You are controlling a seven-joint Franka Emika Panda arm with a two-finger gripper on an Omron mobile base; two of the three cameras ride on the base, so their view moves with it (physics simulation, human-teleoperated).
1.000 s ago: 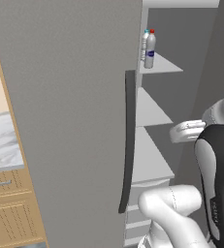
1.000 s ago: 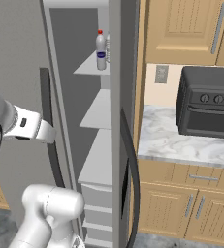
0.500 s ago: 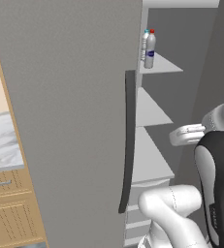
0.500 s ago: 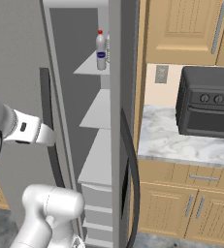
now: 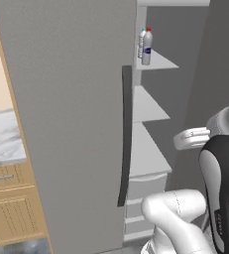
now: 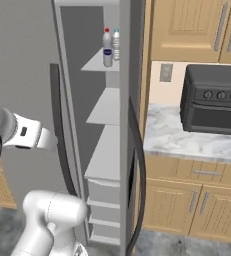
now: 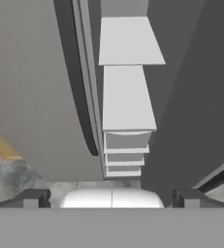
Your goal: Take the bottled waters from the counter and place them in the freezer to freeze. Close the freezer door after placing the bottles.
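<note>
bottled waters (image 5: pixel 145 45) shelved, toaster oven (image 6: pixel 213 100) rightward, perhaps

Two bottled waters (image 5: pixel 145 45) stand side by side on one shelf, high above and beyond the fingers (image 7: pixel 35 198). Three white shelves (image 7: pixel 128 97) show in the freezer (image 6: pixel 94 30), ahead of the fingers, with three white drawers (image 7: pixel 125 156) stacked below them. One freezer door (image 5: pixel 66 119) stands open, with one long dark handle (image 5: pixel 125 134), to the fingers' right in the hand view. One black toaster oven (image 6: pixel 214 100) sits on one marble counter (image 6: pixel 187 140). Two dark fingers stand wide apart.
</note>
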